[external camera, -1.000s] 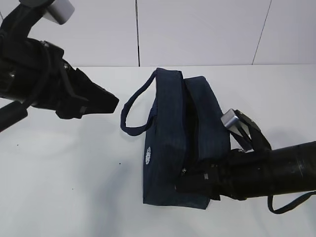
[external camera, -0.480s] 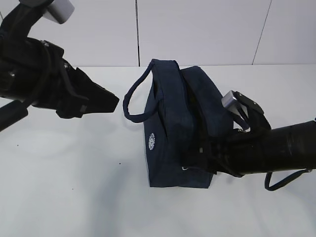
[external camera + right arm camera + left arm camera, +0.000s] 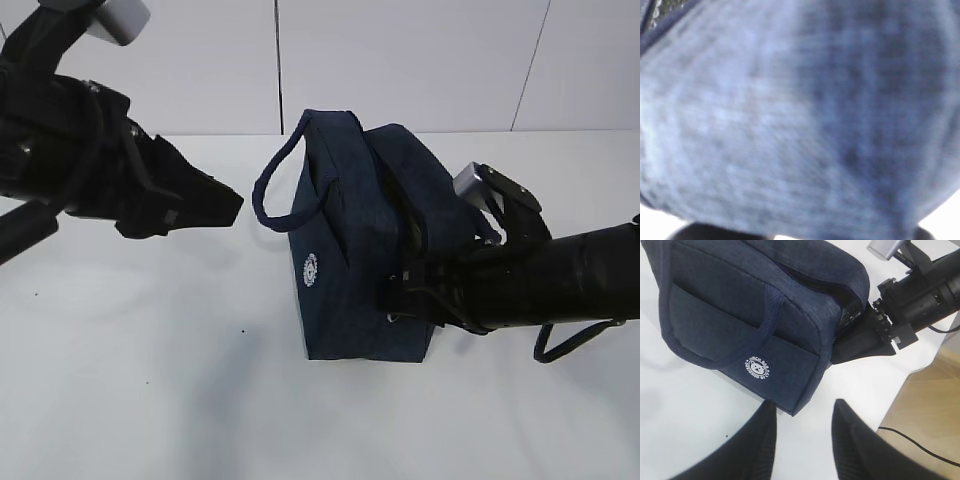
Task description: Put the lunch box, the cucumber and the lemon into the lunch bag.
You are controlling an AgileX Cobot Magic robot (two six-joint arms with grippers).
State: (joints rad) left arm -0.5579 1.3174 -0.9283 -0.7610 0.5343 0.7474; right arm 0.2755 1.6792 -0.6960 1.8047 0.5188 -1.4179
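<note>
Lunch bag (image 3: pixel 365 270) on white table (image 3: pixel 150 380), right end effector (image 3: pixel 400 295) against its end, grip unclear, left end effector (image 3: pixel 802 440) parted, empty.

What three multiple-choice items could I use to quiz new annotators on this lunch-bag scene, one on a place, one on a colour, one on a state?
1. Where is the right hand?
A. Against the lunch bag's end by the zipper
B. High above the table
C. On the bag's round logo

2. What colour is the lunch bag?
A. Red
B. Dark navy
C. Yellow

3. What is the left hand doing?
A. Gripping a handle
B. Inside the bag
C. Holding nothing, fingers apart, clear of the bag

Key: 1 A, the exterior and left wrist views show the right arm's tip pressed at the bag's end. 2 B, every view shows navy fabric. 3 C, the left wrist view shows bare table between its fingers.
</note>
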